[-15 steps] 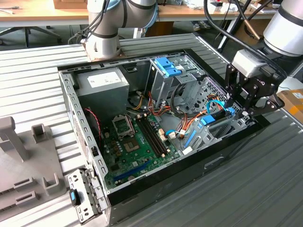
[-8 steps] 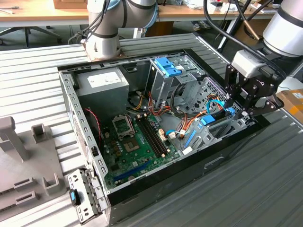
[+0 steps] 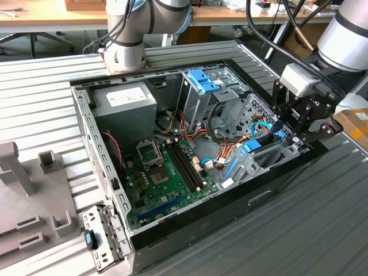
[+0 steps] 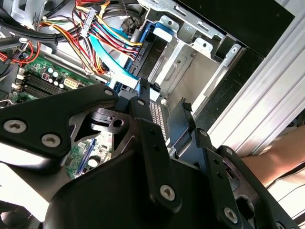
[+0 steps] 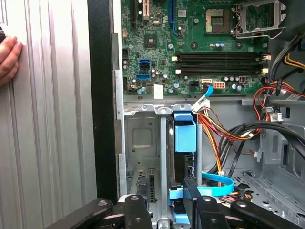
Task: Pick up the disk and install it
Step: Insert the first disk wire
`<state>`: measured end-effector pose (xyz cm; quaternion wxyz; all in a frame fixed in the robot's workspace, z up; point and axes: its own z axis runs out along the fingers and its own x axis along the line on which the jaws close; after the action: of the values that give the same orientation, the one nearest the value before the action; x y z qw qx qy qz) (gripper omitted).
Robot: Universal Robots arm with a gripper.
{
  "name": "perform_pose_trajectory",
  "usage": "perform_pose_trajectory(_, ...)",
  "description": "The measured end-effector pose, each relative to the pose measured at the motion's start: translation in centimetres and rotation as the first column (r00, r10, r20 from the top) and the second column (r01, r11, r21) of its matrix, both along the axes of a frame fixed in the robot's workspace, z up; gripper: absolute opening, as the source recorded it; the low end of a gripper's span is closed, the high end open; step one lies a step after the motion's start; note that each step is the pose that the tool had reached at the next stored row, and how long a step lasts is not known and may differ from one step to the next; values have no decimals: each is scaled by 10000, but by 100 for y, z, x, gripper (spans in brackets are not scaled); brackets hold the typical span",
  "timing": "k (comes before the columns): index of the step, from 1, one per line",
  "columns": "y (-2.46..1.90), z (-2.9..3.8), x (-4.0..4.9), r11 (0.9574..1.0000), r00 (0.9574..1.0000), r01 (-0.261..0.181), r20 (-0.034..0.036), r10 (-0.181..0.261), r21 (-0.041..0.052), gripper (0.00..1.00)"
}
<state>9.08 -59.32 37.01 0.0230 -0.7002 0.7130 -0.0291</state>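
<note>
In the exterior view, the open black and silver computer case (image 3: pixel 230 214) lies flat on the ribbed metal table (image 3: pixel 299 244), so its insides face up where the arm can reach them. The black gripper (image 3: pixel 283 137) hangs over the case's near corner at the exterior view's right. There the disk (image 3: pixel 261 144), a flat grey hard drive edged with blue plastic rails, stands on edge in the bare metal drive cage (image 3: pixel 253 168). I'd say it's turned edge-on because the slot is so narrow. The grey power-supply box (image 3: pixel 123 103) sits well apart, in the far corner at the exterior view's left.

In the second wrist view, the gripper (image 4: pixel 163 102) lines up with the disk (image 4: pixel 148 59). A bundle of red, yellow and orange wires (image 4: pixel 109 33) reaches the disk's end, beside a light-blue flat cable (image 4: pixel 102 52).

In the first wrist view, the gripper (image 5: pixel 169 196) sits over the disk (image 5: pixel 185 143), which is down inside the cage (image 5: pixel 143 138), with the green motherboard (image 5: pixel 190 47) beyond. Whether the gripper is clamping the disk or merely bracketing it, I cannot tell. A person's hand (image 5: pixel 7 57) rests on the table, clear of the case.
</note>
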Motion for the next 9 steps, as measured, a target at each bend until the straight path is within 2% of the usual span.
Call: perform_pose_trajectory(9, 0, -18, 0, 10000, 10000, 0, 0, 0, 0, 42)
